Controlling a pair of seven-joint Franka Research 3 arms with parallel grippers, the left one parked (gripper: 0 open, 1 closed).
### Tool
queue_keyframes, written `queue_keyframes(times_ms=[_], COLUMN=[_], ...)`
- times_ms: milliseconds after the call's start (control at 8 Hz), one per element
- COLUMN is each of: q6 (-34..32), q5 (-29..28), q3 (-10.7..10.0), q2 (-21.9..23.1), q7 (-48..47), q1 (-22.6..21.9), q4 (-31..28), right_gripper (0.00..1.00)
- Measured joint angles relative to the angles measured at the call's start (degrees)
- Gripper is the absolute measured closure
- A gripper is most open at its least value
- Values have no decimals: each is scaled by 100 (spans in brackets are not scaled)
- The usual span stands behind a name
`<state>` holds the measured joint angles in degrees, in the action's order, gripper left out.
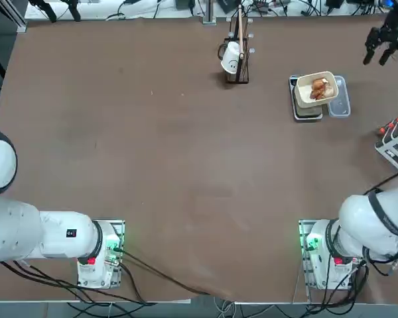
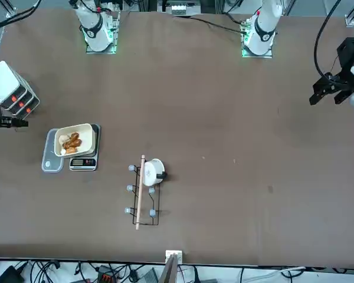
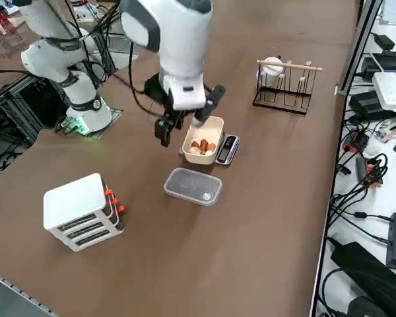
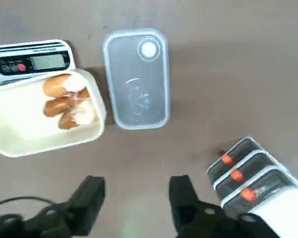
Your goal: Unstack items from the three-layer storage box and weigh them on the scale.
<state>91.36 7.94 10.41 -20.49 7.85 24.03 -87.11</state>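
Several small brown and tan items (image 4: 64, 101) lie in a cream tray (image 4: 20, 134). The tray rests on the scale (image 4: 32, 62), whose display strip pokes out from under it. In the right side view the items (image 3: 201, 145) and scale (image 3: 228, 148) sit mid-table. The three-layer storage box (image 3: 82, 211), white with orange marks, stands nearer the table's right edge and also shows as the storage box (image 4: 253, 183). My right gripper (image 4: 136, 198) hangs above the table between tray and box, fingers open, nothing between them. From the side, the gripper (image 3: 181, 129) hovers just beside the tray.
A clear plastic container (image 4: 136, 79) lies flat on the table between the tray and the storage box. A dark wire stand (image 1: 237, 46) with a white mug (image 1: 231, 58) stands at the far middle of the table. Cables and devices lie beyond the far edge.
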Motion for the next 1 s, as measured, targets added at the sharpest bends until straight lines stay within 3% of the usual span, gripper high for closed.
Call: queue_keyframes(times_ms=[125, 250, 500, 625, 1000], q6=[-89, -210, -285, -117, 570], q5=[-40, -213, -865, -949, -733], q3=[7, -117, -828, -1002, -1074], q2=[248, 564, 1144, 1407, 1986], q7=[-28, -67, -159, -176, -771], q1=[-194, -558, -1635, -1944, -2416], q4=[77, 89, -95, -342, -1251], right_gripper=[0, 0, 0, 0, 0])
